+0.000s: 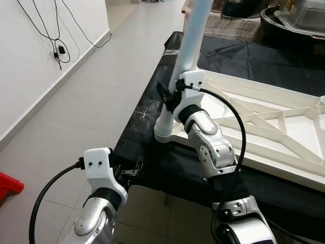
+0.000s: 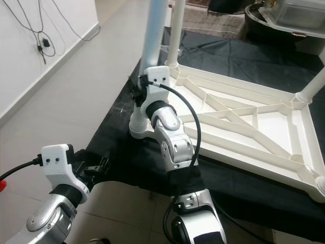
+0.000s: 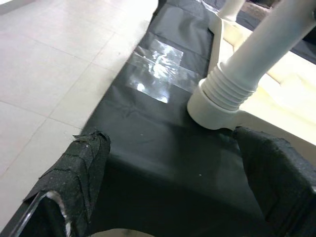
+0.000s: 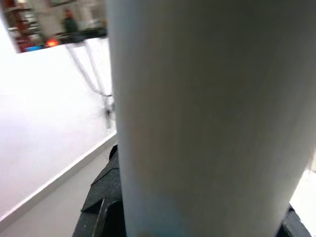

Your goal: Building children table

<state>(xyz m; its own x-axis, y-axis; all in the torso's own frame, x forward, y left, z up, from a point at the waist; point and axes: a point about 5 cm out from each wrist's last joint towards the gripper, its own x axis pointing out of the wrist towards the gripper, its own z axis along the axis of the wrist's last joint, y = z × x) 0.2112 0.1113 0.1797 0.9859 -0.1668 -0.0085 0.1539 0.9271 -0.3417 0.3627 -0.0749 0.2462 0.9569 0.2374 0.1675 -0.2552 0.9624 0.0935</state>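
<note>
A white children's table frame point(image 1: 264, 127) lies upside down on a black cloth point(image 2: 244, 61). A tall white leg point(image 1: 193, 35) stands in the near-left corner socket point(image 3: 219, 98), whose ribbed collar is visible. My right gripper point(image 1: 170, 96) is shut on this leg just above the socket; in the right wrist view the leg point(image 4: 197, 118) fills the space between the fingers point(image 4: 101, 207). My left gripper point(image 1: 133, 172) hovers open at the cloth's near edge, well short of the socket, with nothing between its fingers point(image 3: 79, 173).
Two more white legs point(image 2: 175, 30) point(image 2: 315, 84) stand at the far corners. A patch of clear tape point(image 3: 158, 69) is stuck on the cloth. Tiled floor point(image 1: 76, 117) lies to the left, with a white wall and cables point(image 1: 56, 48) and a red object point(image 1: 7, 185).
</note>
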